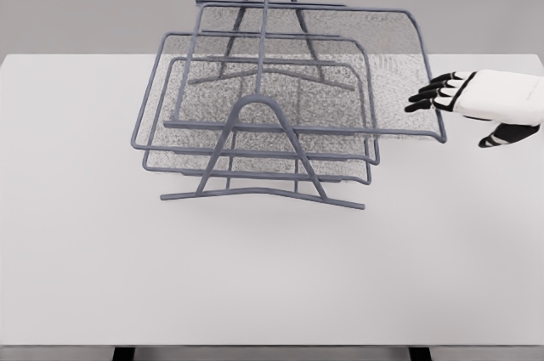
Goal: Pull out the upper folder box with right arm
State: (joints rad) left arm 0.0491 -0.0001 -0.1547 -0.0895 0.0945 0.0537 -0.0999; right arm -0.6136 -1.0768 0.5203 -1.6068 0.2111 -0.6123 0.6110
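Our right hand (466, 102), white with black fingers spread open and empty, reaches over the right edge of the top grey wire-mesh tray (340, 38) of the 3-tier rack (263, 194) on the white table (272, 284).

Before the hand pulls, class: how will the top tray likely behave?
The top tray is wire frame and mesh, so probably stiff and light. It already juts right, so it may slide easily. The rack looks light too and could drag along.
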